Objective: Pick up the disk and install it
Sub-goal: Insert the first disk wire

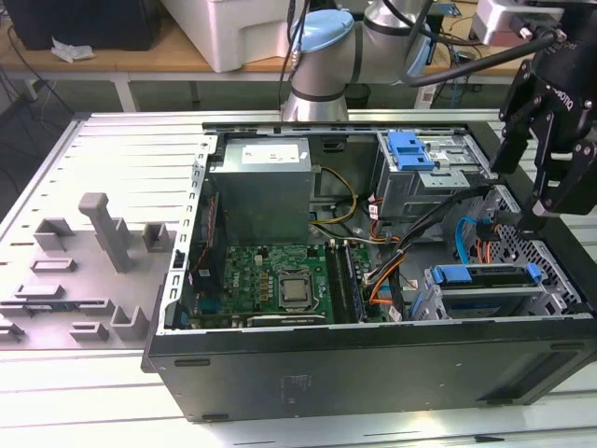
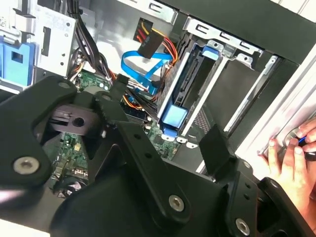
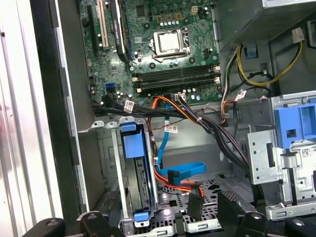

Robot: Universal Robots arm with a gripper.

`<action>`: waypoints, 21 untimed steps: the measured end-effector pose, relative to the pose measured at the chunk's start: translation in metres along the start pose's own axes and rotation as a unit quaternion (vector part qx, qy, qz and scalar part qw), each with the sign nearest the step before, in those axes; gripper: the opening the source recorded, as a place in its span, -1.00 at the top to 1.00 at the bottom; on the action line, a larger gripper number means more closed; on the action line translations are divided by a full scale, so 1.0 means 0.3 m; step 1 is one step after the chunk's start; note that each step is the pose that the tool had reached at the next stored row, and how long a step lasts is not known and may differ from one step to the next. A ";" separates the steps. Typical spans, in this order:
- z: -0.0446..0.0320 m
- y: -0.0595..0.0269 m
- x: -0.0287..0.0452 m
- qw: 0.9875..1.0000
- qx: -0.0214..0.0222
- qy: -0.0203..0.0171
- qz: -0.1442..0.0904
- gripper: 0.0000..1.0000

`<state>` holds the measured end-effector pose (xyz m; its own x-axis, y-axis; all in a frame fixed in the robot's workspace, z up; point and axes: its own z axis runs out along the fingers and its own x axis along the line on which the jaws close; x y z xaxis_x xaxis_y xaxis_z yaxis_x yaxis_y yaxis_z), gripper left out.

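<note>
The disk [image 1: 487, 277] sits on edge in the drive cage at the front corner of the open computer case [image 1: 373, 364], on the exterior view's right. Its blue carrier rail [image 3: 134, 145] runs along the exposed edge, also seen in the second wrist view [image 2: 177, 116]. My black gripper [image 1: 522, 191] hangs above and just behind that cage, open, with nothing between its fingers [image 2: 215, 148]. The fingertips [image 3: 195, 206] hover over the perforated case wall, apart from the disk.
A grey power-supply box [image 1: 259, 191], the motherboard [image 1: 270, 280], blue and orange cables [image 3: 180, 173] and a second cage with a blue latch [image 1: 410, 149] fill the case. Grey fixtures [image 1: 103, 229] stand on the table. A person's hand [image 2: 291, 155] rests beside the case.
</note>
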<state>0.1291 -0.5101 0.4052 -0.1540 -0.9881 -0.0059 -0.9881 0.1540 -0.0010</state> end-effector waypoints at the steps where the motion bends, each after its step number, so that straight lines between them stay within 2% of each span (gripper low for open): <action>1: 0.000 -0.002 -0.003 1.000 0.000 0.000 0.001 -0.69; 2: 0.000 -0.004 -0.006 1.000 0.000 0.000 0.002 -0.44; 4: 0.001 -0.007 -0.010 1.000 -0.001 0.000 0.002 -0.18; 12: 0.002 -0.025 -0.023 1.000 -0.003 0.001 0.005 -0.16; 13: 0.002 -0.026 -0.026 1.000 -0.003 0.001 0.005 -0.03; 14: 0.003 -0.026 -0.028 1.000 -0.003 0.001 0.005 -0.03; 17: 0.003 -0.027 -0.036 1.000 -0.003 0.001 0.006 0.35; 21: 0.004 -0.026 -0.051 1.000 -0.003 0.001 0.010 0.35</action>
<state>0.1391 -0.4961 0.4040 -0.1729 -0.9849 -0.0031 -0.9849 0.1728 0.0058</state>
